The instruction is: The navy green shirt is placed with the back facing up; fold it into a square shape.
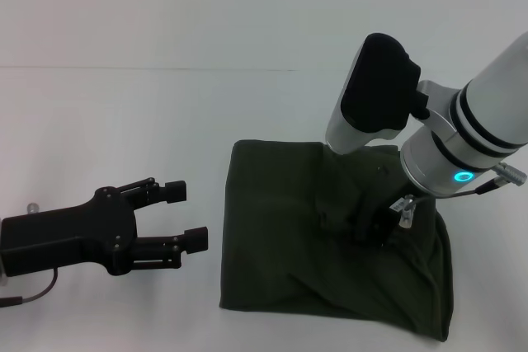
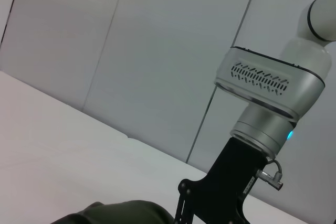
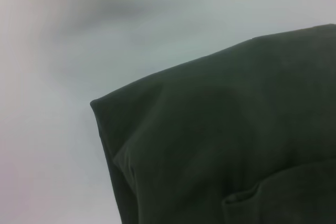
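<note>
The navy green shirt lies on the white table as a folded, roughly square bundle, plain side up, with a small raised pucker near its middle. My right gripper is down on the shirt's right half, dark against the dark cloth. In the left wrist view the right arm's black gripper mount stands over a hump of the shirt. The right wrist view shows a folded corner of the shirt close up. My left gripper hovers open and empty just left of the shirt, pointing toward it.
The white table surrounds the shirt on all sides. A pale wall stands behind the table. The right arm's grey forearm reaches in from the upper right.
</note>
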Motion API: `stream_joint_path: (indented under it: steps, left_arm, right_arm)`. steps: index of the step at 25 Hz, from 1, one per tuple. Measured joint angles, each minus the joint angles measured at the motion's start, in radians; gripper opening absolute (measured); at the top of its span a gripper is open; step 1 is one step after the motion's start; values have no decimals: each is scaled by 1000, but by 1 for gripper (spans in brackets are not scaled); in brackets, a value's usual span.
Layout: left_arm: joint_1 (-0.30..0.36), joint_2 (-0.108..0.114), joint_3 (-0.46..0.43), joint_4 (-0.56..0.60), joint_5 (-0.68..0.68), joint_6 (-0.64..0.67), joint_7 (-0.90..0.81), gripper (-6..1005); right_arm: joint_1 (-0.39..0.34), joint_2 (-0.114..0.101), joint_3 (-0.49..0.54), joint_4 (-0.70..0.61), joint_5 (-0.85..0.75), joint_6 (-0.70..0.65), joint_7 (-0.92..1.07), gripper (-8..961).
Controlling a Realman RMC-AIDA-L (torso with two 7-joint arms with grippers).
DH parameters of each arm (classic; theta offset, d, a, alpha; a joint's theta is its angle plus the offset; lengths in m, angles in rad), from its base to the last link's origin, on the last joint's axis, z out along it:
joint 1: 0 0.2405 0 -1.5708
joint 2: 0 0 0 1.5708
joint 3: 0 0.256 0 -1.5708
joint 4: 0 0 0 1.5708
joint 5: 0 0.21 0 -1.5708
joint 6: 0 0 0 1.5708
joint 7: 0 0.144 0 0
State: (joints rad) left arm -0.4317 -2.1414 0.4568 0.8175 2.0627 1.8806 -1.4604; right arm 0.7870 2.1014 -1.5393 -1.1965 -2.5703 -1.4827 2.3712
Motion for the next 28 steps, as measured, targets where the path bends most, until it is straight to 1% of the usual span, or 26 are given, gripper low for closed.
stream_joint_path:
  steps: [1, 7, 15, 23, 28]
  left_arm:
    - [0, 0, 0, 0, 0, 0, 0, 950]
    - [-1, 0, -1, -1, -1, 0, 0, 950]
    - [-1, 0, -2, -3, -1, 0, 0, 950]
    - [-1, 0, -4, -2, -1, 4, 0, 950]
    - [-4, -4, -5, -3, -13, 9, -1, 950]
  right_arm:
    - [0, 0, -1, 0, -1, -1, -1, 269]
    - [0, 0, -1, 0, -2, 1, 1, 64]
    - [-7, -1, 26, 0, 0, 17, 19, 34]
    - [-42, -2, 154, -5, 5, 54, 60, 22]
    - [-104, -2, 224, -31, 57, 81, 66, 22]
